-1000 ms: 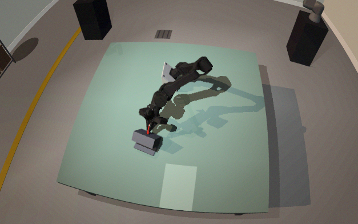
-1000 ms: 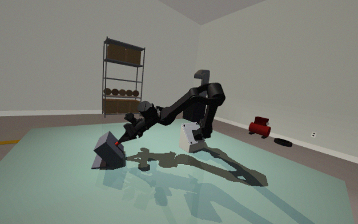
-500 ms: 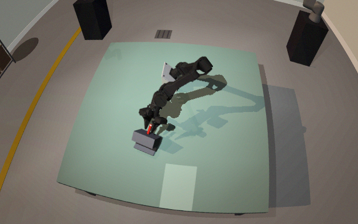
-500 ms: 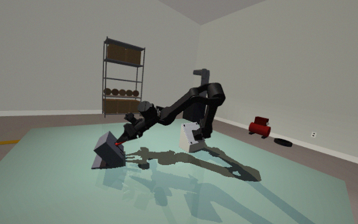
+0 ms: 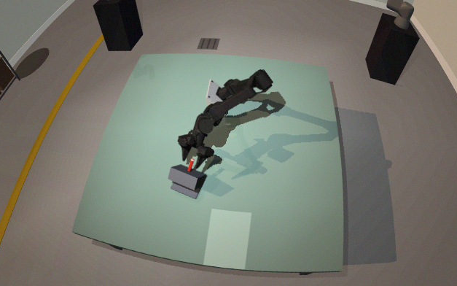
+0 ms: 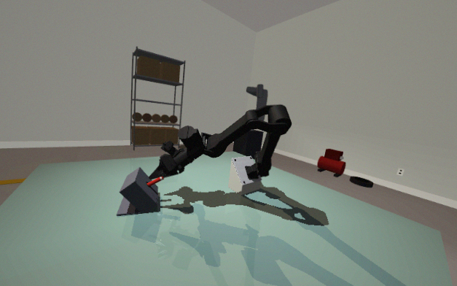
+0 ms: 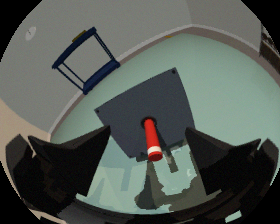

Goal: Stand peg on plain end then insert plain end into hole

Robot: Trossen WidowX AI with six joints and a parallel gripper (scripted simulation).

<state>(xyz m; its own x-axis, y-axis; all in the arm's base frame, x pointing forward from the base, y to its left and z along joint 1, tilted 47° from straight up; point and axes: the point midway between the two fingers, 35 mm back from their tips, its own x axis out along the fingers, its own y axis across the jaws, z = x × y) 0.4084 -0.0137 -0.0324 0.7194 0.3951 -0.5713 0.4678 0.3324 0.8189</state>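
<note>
Left of centre in the top view, my gripper (image 5: pixel 190 163) (image 6: pixel 156 176) (image 7: pixel 148 129) reaches down toward the sloped panel (image 5: pixel 187 176) (image 6: pixel 140 190) (image 7: pixel 126 107), its jaws spread wide, one to each side of the red peg (image 5: pixel 190 165) (image 6: pixel 154 181) (image 7: pixel 151 135). From the upper middle of the frame, my black arm (image 5: pixel 226 103) (image 6: pixel 231 132) runs diagonally toward the lower left. The peg stands out of the panel's upper edge region.

Seen from the exterior, my arm rises from the white mounting block (image 6: pixel 235 176) right of centre, bends at a high elbow, then slopes down leftward through the wrist. My fingers point obliquely down at the panel's inclined face, and the peg leans out of that face, tilted up to the right.

Through the wrist view, my two dark fingers stand well apart at lower left and lower right, released, with nothing clasped. Between them, near the middle of the frame, the peg projects from the round hole (image 7: pixel 145 121), its white-banded end toward me and its other end inside.
</note>
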